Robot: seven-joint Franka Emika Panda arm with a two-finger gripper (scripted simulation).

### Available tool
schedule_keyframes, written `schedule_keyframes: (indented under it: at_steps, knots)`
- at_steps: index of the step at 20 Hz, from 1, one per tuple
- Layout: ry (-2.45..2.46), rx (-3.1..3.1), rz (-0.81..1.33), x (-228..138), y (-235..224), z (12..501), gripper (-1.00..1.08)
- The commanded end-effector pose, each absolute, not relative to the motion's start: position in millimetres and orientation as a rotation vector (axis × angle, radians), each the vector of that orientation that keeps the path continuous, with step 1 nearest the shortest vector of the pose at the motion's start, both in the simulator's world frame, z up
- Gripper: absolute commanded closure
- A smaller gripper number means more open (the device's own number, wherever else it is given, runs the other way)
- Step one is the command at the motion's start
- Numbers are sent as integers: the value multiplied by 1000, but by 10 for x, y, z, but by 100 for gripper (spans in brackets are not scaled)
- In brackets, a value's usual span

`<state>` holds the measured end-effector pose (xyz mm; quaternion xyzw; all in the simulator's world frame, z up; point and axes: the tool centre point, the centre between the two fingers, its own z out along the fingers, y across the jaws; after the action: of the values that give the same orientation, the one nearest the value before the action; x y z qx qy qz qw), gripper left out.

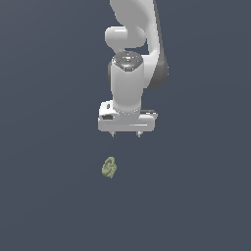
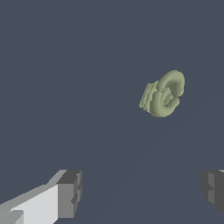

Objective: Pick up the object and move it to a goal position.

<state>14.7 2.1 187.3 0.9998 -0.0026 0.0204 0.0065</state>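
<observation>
This is a simulated scene, not a real room: everything sits against one flat, even slate-blue ground with no walls, furniture or texture in either view. The white arm has smooth, evenly shaded rendered surfaces. The olive object is a rounded, ridged shape, smoothly shaded as computer models often are.

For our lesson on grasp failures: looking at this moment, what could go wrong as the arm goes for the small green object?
1. The gripper hangs open and apart from the object, which lies off its centreline towards the exterior view's left; a straight descent may miss it.
2. The object is small, lumpy and ridged, so one finger may knock it aside or it may slip out when squeezed.
</observation>
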Motion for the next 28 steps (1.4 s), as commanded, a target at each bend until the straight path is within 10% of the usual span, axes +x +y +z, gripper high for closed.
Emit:
schedule_keyframes:
  at_steps: [1, 28]
  knots:
    - [-8, 3128, 64, 147, 21, 1873, -92]
    - [-202, 3141, 29, 479, -10, 1635, -92]
